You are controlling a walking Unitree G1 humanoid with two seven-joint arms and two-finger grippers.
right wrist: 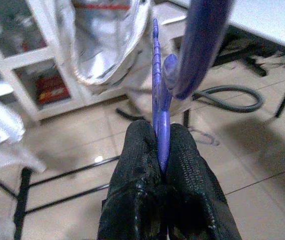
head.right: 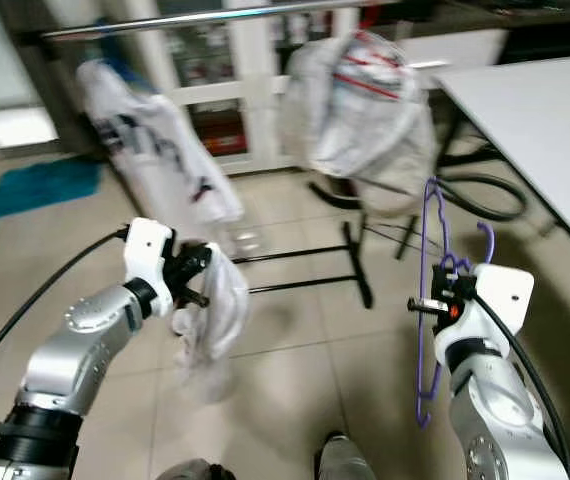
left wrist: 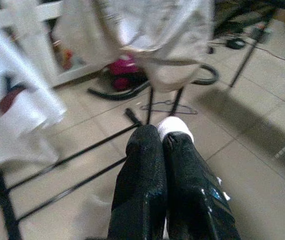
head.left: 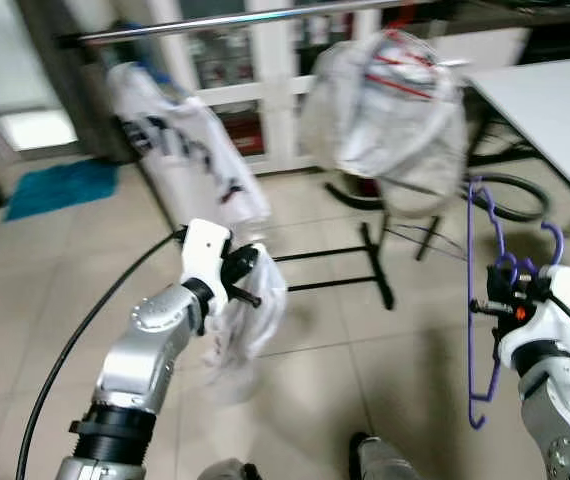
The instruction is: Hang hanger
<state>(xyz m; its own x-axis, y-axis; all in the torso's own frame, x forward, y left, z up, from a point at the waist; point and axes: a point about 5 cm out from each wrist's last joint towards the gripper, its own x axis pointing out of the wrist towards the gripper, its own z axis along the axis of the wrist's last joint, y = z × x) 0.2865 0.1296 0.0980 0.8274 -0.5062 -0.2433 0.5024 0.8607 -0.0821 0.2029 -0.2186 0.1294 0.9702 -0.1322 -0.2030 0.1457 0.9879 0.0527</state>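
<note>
A purple plastic hanger (head.left: 482, 300) hangs upright at the right, and my right gripper (head.left: 492, 303) is shut on its thin edge; its fingers (right wrist: 142, 155) pinch the purple bar (right wrist: 160, 105). At the left, my left gripper (head.left: 248, 283) is shut on a crumpled white garment (head.left: 250, 320) that dangles below it, with a white bit of cloth (left wrist: 175, 127) showing at the fingertips. A metal clothes rail (head.left: 245, 20) runs across the top. On it hangs a white printed shirt (head.left: 190, 150), and behind it stands a pale cloth bag (head.left: 385, 110).
The rack's black base bars (head.left: 365, 265) lie on the tiled floor between my arms. A white table (head.left: 555, 100) stands at the right, with a dark hose (head.left: 515, 195) beneath it. A wire hanger (left wrist: 167, 106) lies on the floor. Behind the rack are white cabinets (head.left: 270, 80).
</note>
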